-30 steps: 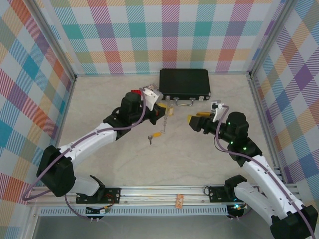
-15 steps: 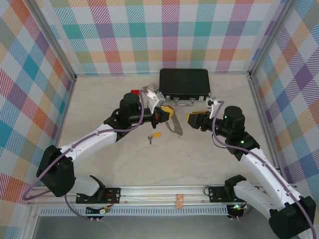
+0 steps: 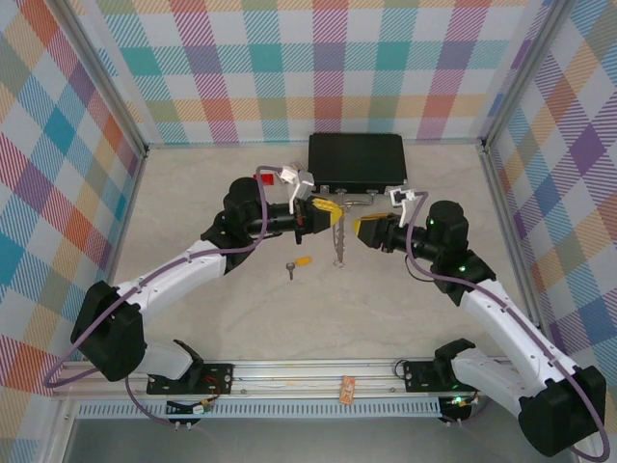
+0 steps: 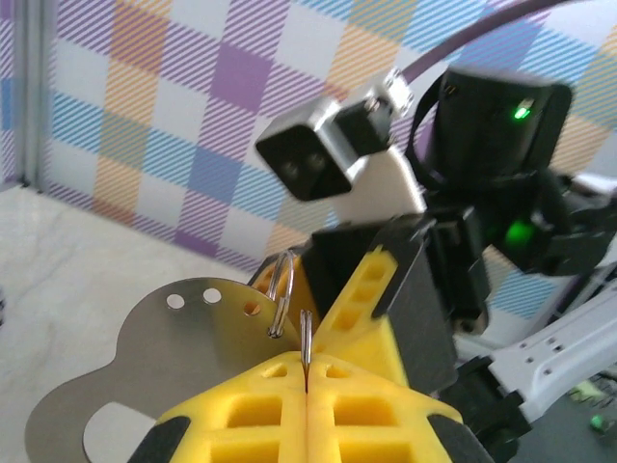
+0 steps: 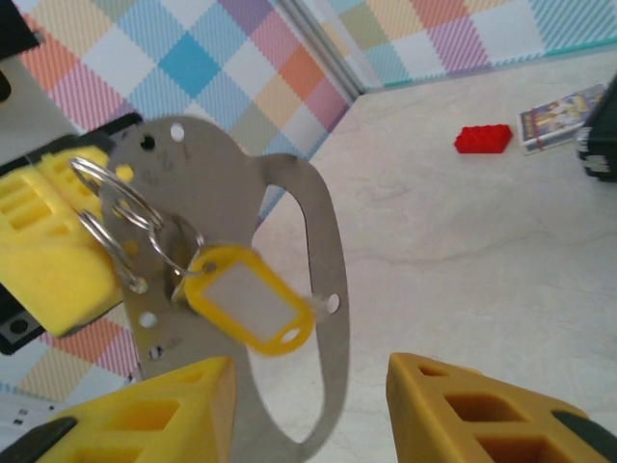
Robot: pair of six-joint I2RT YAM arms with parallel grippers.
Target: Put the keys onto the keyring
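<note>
The right gripper has drawn up to the grey metal oval keyring at frame centre, jaws apart; the left gripper clamps it. Two tiny keys lie on the surface just below-left.

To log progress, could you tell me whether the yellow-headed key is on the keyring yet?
No, the yellow-headed key lies on the table, apart from the keyring in the left end effector.

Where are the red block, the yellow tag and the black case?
red block (image 5: 482, 141), right wrist view, its middle.
yellow tag (image 5: 246, 303), right wrist view, its white window.
black case (image 3: 357, 159), top external view, lid centre.
</note>
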